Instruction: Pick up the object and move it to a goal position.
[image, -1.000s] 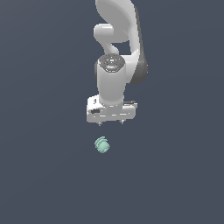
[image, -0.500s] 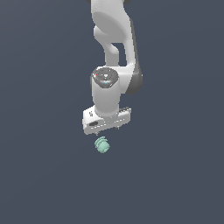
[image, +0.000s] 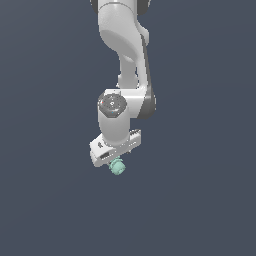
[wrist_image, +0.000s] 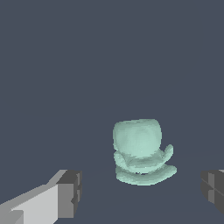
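The object (image: 118, 168) is a tiny mint-green knobbly piece with ridges, lying on the dark grey floor. In the exterior view the white gripper (image: 116, 159) hangs right over it and hides its upper part. In the wrist view the object (wrist_image: 140, 151) lies between the two grey fingertips (wrist_image: 70, 194), nearer the one at the frame's edge (wrist_image: 214, 190). The gripper (wrist_image: 142, 194) is open, its jaws wide apart and touching nothing.
The white arm (image: 122, 60) comes down from the top of the exterior view. Plain dark grey floor (image: 200, 200) lies all around.
The arm has come down and forward, and the hand has turned. The gripper now covers the upper part of the object, which has not moved.
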